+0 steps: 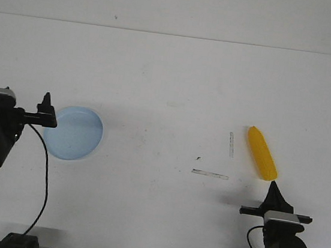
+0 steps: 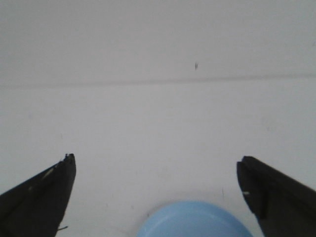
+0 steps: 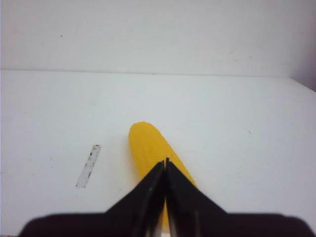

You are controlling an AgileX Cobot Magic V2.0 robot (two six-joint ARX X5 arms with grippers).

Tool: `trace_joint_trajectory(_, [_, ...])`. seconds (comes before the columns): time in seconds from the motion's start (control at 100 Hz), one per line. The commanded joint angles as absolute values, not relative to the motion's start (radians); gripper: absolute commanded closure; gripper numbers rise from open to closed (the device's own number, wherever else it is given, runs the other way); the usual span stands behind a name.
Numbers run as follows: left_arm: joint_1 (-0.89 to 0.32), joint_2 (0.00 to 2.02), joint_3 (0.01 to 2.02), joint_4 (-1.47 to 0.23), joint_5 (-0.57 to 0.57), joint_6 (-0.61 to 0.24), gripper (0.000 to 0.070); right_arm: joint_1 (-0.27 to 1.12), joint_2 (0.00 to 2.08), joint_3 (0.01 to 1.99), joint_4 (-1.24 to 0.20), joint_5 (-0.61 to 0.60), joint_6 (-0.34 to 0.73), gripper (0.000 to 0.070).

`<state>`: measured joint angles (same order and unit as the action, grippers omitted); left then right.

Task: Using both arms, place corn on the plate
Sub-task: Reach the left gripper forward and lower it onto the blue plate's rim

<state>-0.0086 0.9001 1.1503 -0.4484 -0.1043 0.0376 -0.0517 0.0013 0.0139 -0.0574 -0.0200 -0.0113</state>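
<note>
Lying free near the pinched-shut, empty right gripper [image 1: 274, 184], the corn [image 1: 262, 153] looks light, stiff, slippery; grip mid-cob; left gripper [image 2: 157, 170] gapes over the plate [image 1: 77, 133]

Left end effector [image 2: 155, 197] spread wide, right end effector [image 3: 165, 165] pinched closed.

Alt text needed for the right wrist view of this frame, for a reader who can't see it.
The right gripper, its black fingers closed to a point, hovers just short of a yellow corn cob lying on a white table. A short strip of worn tape sits on the table beside the cob, apart from it.
</note>
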Motion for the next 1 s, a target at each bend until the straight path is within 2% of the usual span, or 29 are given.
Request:
trace_joint_trajectory(0.0, [0.011,0.949,1.162,-0.479,-0.105,-0.005,0.0000,-0.052,0.001,0.013,-0.045,-0.019,-0.017,0.0700])
trace_joint_trajectory(0.13, [0.061,1.059,1.162,-0.535,-0.077,-0.020,0.0000,-0.052,0.001,0.013,-0.045,-0.020,-0.016,0.0700])
trace_joint_trajectory(0.31, [0.142,1.203,1.162,-0.572,0.102,-0.019,0.0000,-0.052,0.001,0.013,-0.045,-0.019,-0.017,0.0700])
trace_joint_trajectory(0.38, [0.170,1.255,1.162,-0.595,0.139,-0.019,0.0000,-0.052,0.001,0.013,-0.045,-0.019,-0.017,0.0700])
trace_joint_trajectory(0.67, [0.255,1.430,1.162,-0.662,0.143,-0.008,0.0000,-0.052,0.001,0.013,-0.045,-0.019,-0.017,0.0700])
trace_joint_trajectory(0.99, [0.239,1.532,1.162,-0.669,0.169,-0.008,0.0000,-0.052,0.001,0.013,-0.045,-0.020,-0.016,0.0700])
